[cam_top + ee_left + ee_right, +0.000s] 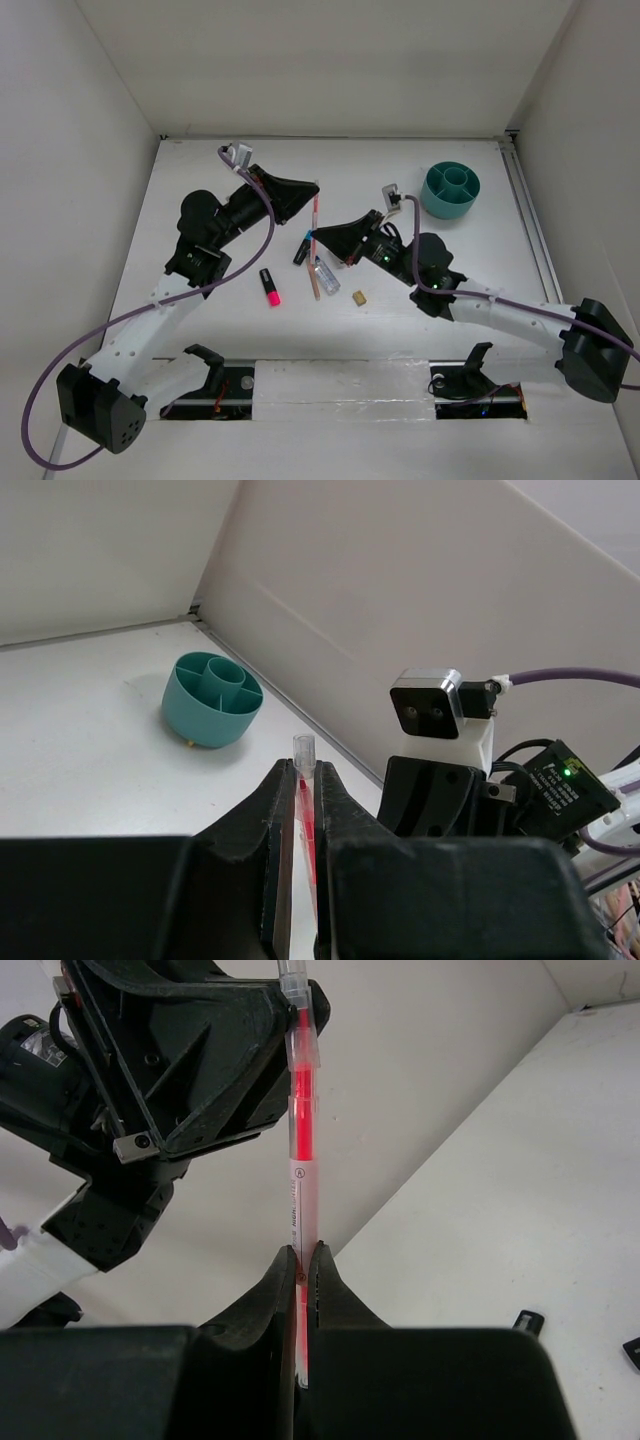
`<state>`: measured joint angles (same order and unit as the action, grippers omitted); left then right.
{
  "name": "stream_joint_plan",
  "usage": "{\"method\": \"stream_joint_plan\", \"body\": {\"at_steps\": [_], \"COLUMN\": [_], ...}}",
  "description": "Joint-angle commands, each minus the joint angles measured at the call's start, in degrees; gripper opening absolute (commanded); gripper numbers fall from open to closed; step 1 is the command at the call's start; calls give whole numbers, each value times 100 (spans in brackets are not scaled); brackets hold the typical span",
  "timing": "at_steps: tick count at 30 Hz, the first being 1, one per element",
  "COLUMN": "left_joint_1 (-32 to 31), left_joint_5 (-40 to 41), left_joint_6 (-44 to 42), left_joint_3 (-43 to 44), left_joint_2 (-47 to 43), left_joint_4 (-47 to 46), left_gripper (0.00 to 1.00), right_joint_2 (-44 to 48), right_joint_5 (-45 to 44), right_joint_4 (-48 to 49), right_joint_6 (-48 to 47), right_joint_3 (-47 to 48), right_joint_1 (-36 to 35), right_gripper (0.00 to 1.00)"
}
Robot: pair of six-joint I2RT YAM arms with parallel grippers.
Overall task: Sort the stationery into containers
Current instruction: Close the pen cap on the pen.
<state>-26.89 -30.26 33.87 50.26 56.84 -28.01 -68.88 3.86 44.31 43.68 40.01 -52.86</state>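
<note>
While jaws on my left gripper and right gripper both pinch one pink pen, I read a handover toward the organiser.

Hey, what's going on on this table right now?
Both arms grip one pink pen: the left gripper is shut on one end and the right gripper nearer the middle, so it looks like a handover. The teal organiser stands apart at the far right. A pink-capped marker, clear bottle and tan block lie on the table.
</note>
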Motion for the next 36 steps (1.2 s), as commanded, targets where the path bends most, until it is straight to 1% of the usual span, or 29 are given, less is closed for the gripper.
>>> {"method": "stream_joint_plan", "body": {"at_steps": [1, 5, 8, 9, 13, 14, 15, 16, 20, 24, 29, 32, 34, 36], "left_joint_1": [-9, -9, -9, -9, -9, -9, -9, -9, -9, -9, -9, -9, -9, -9], "left_joint_5": [-366, -603, -805, -858, -982, -930, -877, -876, -727, -666, -438, -358, -279, -279], "left_joint_6": [-196, -74, -73, -73, -126, -74, -73, -73, -196, -65, 49, 251, 550, 621], "left_joint_3": [54, 168, 475, 589, 591, 590, 590, 590, 642, 582, 467, 327, 143, 89], "left_joint_2": [-15, 256, 468, 599, 662, 610, 609, 548, 548, 548, 434, 381, 381, 381], "left_joint_4": [-109, -108, 225, 295, 288, 287, 287, 287, 524, 420, 296, 69, -81, -249], "left_gripper": [0, 0, 0, 0, 0, 0, 0, 0, 0, 0, 0, 0, 0, 0], "right_joint_2": [270, 323, 376, 428, 489, 490, 551, 551, 604, 657, 306, 113, 51, -2], "right_joint_5": [71, 71, 133, 289, 413, 484, 545, 598, 906, 845, 1064, 1012, 854, 801], "right_joint_4": [306, 306, 254, 183, -2, 94, 460, 621, 903, 684, 1718, 1782, 1730, 1730], "right_joint_6": [-79, -79, -219, -220, -290, -238, -185, -185, -53, -123, 87, 27, -61, -131], "right_joint_3": [367, 367, 367, 367, 446, 368, 289, 219, 165, 279, 227, 366, 367, 420], "right_joint_1": [91, 161, 224, 293, 548, 549, 627, 628, 847, 795, 681, 531, 374, 373], "right_gripper": [0, 0, 0, 0, 0, 0, 0, 0, 0, 0, 0, 0, 0, 0]}}
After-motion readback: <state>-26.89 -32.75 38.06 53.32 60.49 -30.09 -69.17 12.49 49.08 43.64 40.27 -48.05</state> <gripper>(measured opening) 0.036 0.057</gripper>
